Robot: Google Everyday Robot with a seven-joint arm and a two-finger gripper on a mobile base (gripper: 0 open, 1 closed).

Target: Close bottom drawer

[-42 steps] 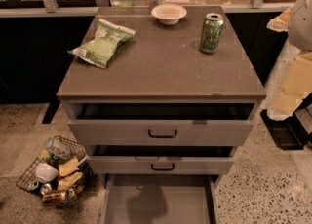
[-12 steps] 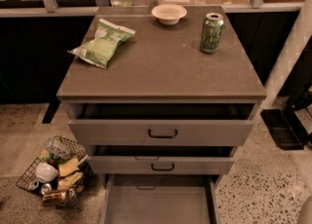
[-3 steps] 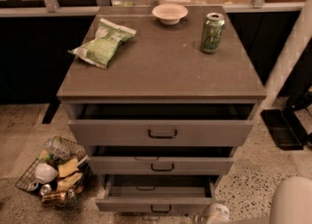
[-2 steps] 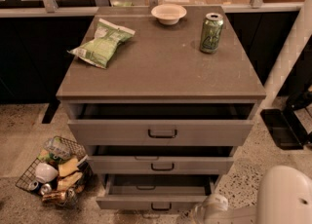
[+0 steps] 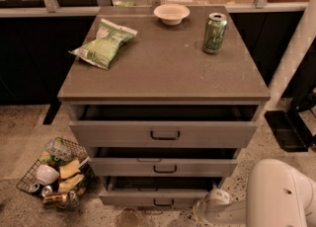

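The bottom drawer (image 5: 158,197) is the lowest of three grey drawers in the cabinet. It stands only slightly out, with a thin dark gap above its flat front and its black loop handle (image 5: 163,203) showing. My white arm (image 5: 276,196) reaches in from the lower right. The gripper (image 5: 210,206) is low at the drawer's right front corner, close to or touching the front. The middle drawer (image 5: 163,166) and top drawer (image 5: 165,133) stand partly out.
On the cabinet top (image 5: 163,68) lie a green chip bag (image 5: 103,43), a white bowl (image 5: 171,13) and a green can (image 5: 215,33). A wire basket (image 5: 54,174) of trash sits on the floor at the left. A dark base (image 5: 289,130) stands at the right.
The bottom drawer, earlier pulled far out, has slid in towards the cabinet. My arm has come in from the lower right and moved left against the drawer front.
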